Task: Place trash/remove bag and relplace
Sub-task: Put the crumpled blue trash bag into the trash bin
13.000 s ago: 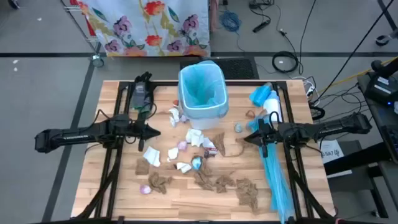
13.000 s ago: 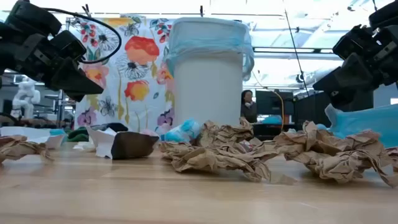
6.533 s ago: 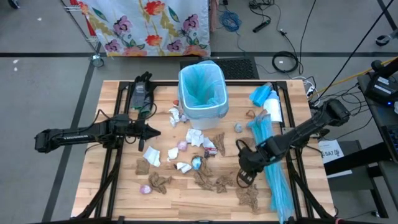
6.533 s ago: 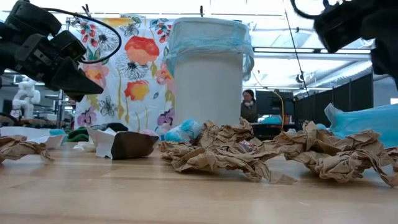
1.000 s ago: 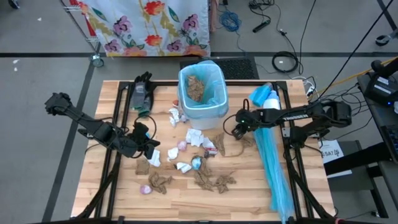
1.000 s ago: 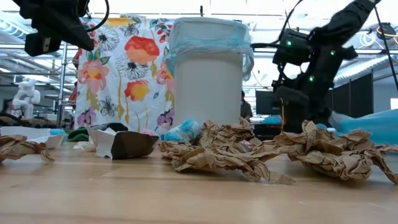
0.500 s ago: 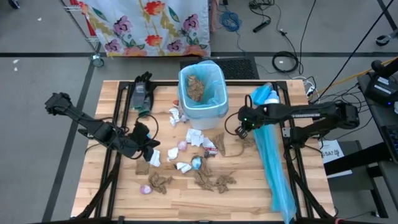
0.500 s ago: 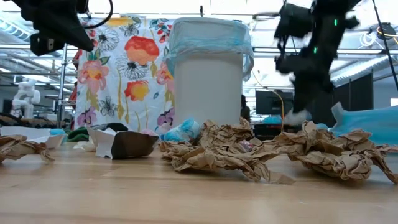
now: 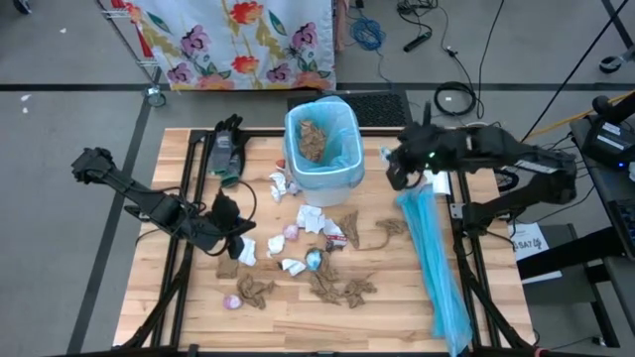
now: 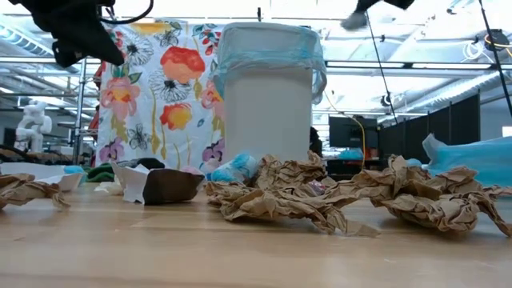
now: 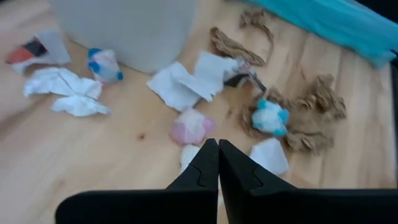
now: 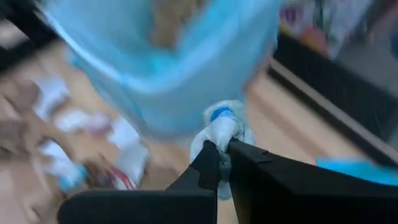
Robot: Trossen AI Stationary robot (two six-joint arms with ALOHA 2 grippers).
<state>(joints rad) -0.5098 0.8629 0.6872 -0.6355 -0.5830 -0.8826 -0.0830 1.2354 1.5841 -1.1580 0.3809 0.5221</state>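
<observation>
The white bin (image 9: pixel 322 144), lined with a light-blue bag, stands at the table's far middle with brown paper (image 9: pixel 316 134) inside. Brown paper and white tissue scraps of trash (image 9: pixel 317 258) lie scattered on the table in front of it. My right gripper (image 9: pixel 390 171) (image 12: pixel 224 152) hangs raised just right of the bin, shut on a white tissue wad with a blue spot (image 12: pixel 221 124). Over the scraps at the table's left my left gripper (image 9: pixel 241 241) (image 11: pixel 218 165) hovers shut, holding nothing, with a white scrap (image 11: pixel 189 154) beneath it. My right gripper pinches the white wad's lower end (image 12: pixel 219 138) between its two fingertips. The fingers slant downward toward the bin. The rest of the wad sticks out beyond the tips, lifted clear of the table.
Long light-blue plastic sheets (image 9: pixel 434 263) lie along the table's right side. A black object (image 9: pixel 224 149) lies at the far left. A floral cloth (image 9: pixel 238 40) hangs beyond the far edge. The near strip of the table (image 9: pixel 298 332) is bare wood.
My right gripper has shut on the white and blue wad on the table right of the bin. It has then risen fast with the wad, moving toward the far edge beside the bin's rim. My left gripper has risen a little and shifted while turning, staying shut.
</observation>
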